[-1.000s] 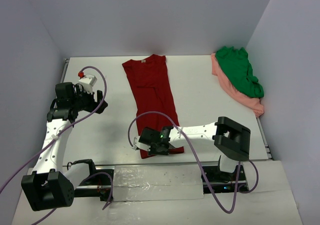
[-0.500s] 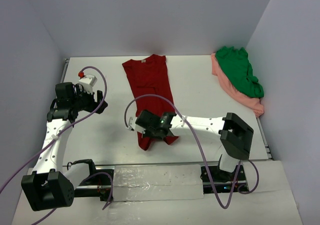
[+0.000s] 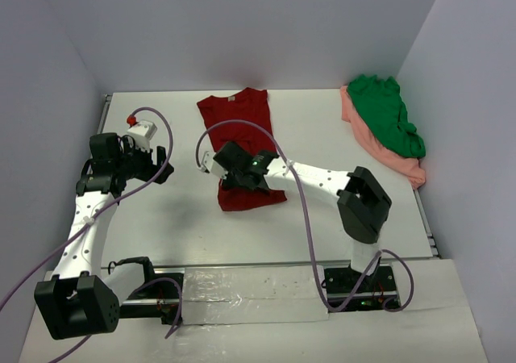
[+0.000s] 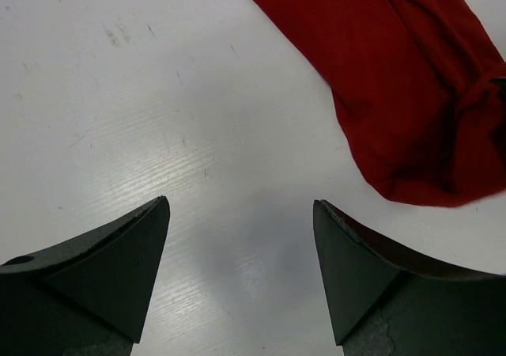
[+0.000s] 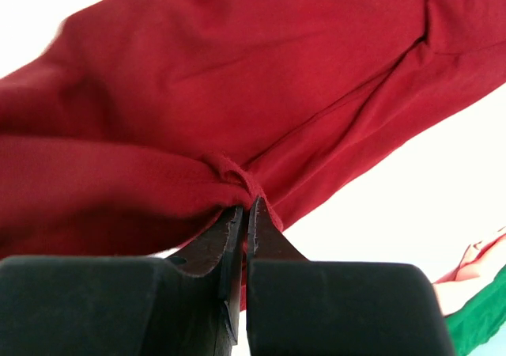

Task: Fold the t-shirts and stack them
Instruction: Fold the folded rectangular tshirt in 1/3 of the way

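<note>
The dark red t-shirt (image 3: 242, 125) lies lengthwise in the middle of the table, its near end doubled back into a fold (image 3: 250, 195). My right gripper (image 3: 235, 169) hovers over the shirt's middle, shut on a pinch of the red hem (image 5: 237, 180). My left gripper (image 3: 161, 163) waits open at the table's left, empty, with bare table between its fingers (image 4: 126, 261) and the red shirt (image 4: 395, 79) to its upper right. The green t-shirt (image 3: 387, 121) lies crumpled on the salmon pink t-shirt (image 3: 407, 168) at the far right.
A small white piece with a red cap (image 3: 140, 129) sits on the left arm's wrist. Purple cables (image 3: 234, 129) loop over the shirt and around both arms. Walls close the table at the back and right.
My right gripper has carried the shirt's near hem away from the front edge toward the collar, folding the lower part over. The left arm has not moved.
</note>
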Robot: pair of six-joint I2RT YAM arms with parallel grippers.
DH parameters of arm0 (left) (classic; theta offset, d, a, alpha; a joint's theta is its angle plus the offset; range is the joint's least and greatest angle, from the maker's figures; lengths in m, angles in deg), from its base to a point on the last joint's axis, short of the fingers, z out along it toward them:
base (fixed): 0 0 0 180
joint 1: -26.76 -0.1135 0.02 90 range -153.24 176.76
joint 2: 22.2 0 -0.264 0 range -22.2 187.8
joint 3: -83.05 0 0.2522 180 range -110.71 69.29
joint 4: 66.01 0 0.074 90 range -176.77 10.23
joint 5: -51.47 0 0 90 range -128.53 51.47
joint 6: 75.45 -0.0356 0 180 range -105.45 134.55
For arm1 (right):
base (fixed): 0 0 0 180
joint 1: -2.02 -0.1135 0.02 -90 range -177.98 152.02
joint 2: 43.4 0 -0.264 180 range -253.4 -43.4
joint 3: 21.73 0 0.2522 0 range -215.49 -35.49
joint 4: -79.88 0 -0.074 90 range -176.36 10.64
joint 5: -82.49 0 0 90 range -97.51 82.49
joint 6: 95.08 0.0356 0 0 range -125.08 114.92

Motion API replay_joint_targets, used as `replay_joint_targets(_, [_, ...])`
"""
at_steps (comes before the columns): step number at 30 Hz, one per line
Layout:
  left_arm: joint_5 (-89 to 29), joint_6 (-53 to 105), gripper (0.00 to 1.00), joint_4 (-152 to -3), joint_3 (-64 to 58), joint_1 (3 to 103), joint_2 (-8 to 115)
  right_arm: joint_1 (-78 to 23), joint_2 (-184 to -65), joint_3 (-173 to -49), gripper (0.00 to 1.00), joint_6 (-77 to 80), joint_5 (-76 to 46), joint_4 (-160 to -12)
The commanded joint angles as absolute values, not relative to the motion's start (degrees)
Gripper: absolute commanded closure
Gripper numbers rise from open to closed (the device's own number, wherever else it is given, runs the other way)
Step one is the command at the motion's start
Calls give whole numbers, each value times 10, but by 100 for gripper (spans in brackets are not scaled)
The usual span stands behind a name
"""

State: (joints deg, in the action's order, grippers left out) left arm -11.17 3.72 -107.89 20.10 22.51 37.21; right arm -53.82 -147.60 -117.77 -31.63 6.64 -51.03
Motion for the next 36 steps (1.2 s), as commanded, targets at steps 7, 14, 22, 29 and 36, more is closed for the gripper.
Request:
replay_joint_targets(7, [-92,29,18,-1077,203,220,376,-497,-1569,-1294,100,-355,87,-528])
replay_joint_targets(14, [-91,28,18,-1075,205,220,378,-473,-1622,-1366,100,-364,113,-525])
replay_joint_targets(22, [-88,27,18,-1077,204,219,380,-446,-1661,-1403,100,-364,161,-516])
replay_joint_targets(29, [-86,27,18,-1077,205,220,384,-424,-1691,-1419,100,-358,173,-516])
replay_joint_targets(36, [-84,26,18,-1079,203,220,385,-422,-1712,-1437,100,-353,148,-550])
